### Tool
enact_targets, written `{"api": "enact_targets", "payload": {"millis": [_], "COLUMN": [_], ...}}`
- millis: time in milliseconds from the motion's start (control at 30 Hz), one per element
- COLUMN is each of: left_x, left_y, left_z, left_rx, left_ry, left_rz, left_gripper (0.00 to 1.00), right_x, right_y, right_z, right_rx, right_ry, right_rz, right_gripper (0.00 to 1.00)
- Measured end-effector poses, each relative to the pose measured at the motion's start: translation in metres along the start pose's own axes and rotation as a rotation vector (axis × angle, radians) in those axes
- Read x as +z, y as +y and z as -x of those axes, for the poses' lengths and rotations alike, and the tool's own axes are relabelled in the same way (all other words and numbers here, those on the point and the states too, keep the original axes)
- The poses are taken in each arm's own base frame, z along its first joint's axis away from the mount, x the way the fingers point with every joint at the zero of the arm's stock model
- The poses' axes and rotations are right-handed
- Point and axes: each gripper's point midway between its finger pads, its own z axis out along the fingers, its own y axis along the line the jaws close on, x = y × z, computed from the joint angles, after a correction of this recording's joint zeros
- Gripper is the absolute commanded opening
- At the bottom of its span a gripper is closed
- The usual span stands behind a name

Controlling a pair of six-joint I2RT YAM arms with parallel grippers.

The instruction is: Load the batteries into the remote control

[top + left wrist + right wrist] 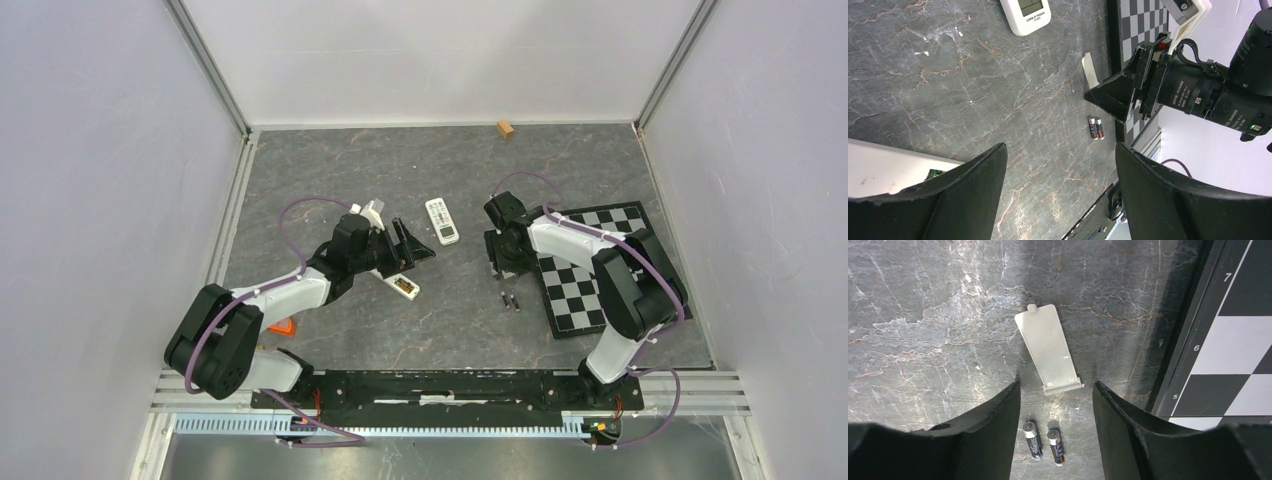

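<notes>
The task is judged to be under way, though how far along it is cannot be told for certain; the battery cover (pixel 1049 350) has already been taken off and is seen lying flat on the desk (pixel 330 170), just beside the edge of the chessboard (pixel 1228 340); two batteries (pixel 1033 440) are laid side by side on the desk just below the cover's wider end, touched by neither claw, so they are not loaded; the remote control (pixel 403 287) is found lying on the desk close under the left claw (pixel 1059 150), well apart from the two batteries; a small brownish patch is made out in its open back in the overhead view, which may be batteries already seated, though this cannot be told for certain; the left claw is held wide apart with nothing between its fingers; the right claw (pixel 1056 386) is likewise spread, nothing being clamped, and is hung over the cover's lower end and the batteries; the shorter remote with a display (pixel 441 220) is left aside, farther up the desk; what is left, by this reckoning, is at least for the cover to be picked up, carried across to the remote control and fitted over its compartment.
</notes>
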Motion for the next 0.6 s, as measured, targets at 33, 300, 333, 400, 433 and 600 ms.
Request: {"api": "enact_targets", "payload": {"millis": [33,300,333,400,433,600], "left_x": [0.0,0.0,0.0,0.0,0.0,0.0], "left_y": [0.0,-0.0004,-0.0004,-0.0004,-0.0004,-0.0004], "left_z": [-0.0001,0.0002,0.0002,0.0002,0.0002,0.0002], "left_rx": [0.0,0.0,0.0,0.0,0.0,0.0], "left_ry": [0.0,0.0,0.0,0.0,0.0,0.0], "left_rz": [0.0,-0.001,-0.001,-0.001,-0.001,-0.001], "left_gripper": [0.85,0.85,0.85,0.85,0.85,0.85], "right_x": [-0.0001,0.0011,0.0012,0.0013,0.0013,0.0015], "right_y": [-0.0004,0.0023,0.0032,0.0042,0.0048,0.0058], "right_z": [0.0002,0.0023,0.0023,0.0024,0.0024,0.0027], "right_rx": [-0.004,-0.081,-0.092,-0.105,-0.111,-0.131], "right_ry": [-0.001,0.014,0.016,0.018,0.018,0.018], "right_rz": [-0.001,0.022,0.028,0.037,0.041,0.053], "right_gripper": [0.6,0.53,0.52,0.51,0.51,0.5]}}
